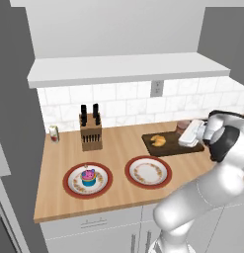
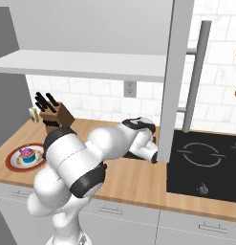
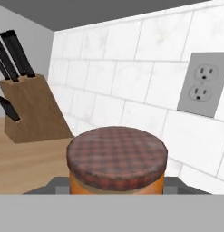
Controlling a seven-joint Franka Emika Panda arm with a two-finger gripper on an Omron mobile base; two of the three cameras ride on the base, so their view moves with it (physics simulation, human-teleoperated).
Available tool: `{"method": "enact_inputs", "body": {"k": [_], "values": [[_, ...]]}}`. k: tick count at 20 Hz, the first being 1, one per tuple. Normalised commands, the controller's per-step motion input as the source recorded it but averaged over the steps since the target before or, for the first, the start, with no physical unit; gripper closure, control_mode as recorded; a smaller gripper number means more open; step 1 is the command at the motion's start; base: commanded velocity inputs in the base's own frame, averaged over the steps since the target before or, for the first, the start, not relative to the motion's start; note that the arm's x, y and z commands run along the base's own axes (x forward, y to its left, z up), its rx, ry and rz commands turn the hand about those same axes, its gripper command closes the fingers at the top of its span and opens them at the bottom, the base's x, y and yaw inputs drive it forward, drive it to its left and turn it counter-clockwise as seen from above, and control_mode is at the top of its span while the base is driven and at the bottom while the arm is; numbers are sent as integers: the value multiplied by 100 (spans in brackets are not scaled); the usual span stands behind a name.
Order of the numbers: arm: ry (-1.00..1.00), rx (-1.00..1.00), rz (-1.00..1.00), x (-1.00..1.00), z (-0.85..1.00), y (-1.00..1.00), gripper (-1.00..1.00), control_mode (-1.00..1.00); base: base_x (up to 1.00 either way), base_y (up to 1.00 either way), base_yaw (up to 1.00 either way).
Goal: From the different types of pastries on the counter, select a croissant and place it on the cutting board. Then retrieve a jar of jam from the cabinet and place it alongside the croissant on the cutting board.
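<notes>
Hand view: claw [image 3: 117, 188] clamps jar of jam [image 3: 117, 161] near backsplash [image 3: 131, 77].

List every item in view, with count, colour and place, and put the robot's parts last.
Golden-brown croissant: one, on the dark-brown wooden cutting board.
Orange jam jar with brown lid: one, in the hand, by the board's far right end.
Blue-cased pink-frosted cupcake: one, on the left red-rimmed plate.
Second red-rimmed plate: one, counter middle.
Wooden knife block: one, black handles, by the backsplash.
White red-banded shaker: one, counter's far left.
Black stovetop: one, right of the counter.
White hand: one, shut on the jar.
</notes>
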Motion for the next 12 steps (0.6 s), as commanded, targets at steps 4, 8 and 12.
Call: {"method": "enact_inputs", "body": {"k": [4, 8, 12], "values": [[0, 0, 0, 39, -7, 0, 100, -100, 0, 0, 0], [0, 0, 0, 11, -25, -6, 100, -100, 0, 0, 0], [0, 0, 0, 0, -34, -22, 100, -100, 0, 0, 0]]}}
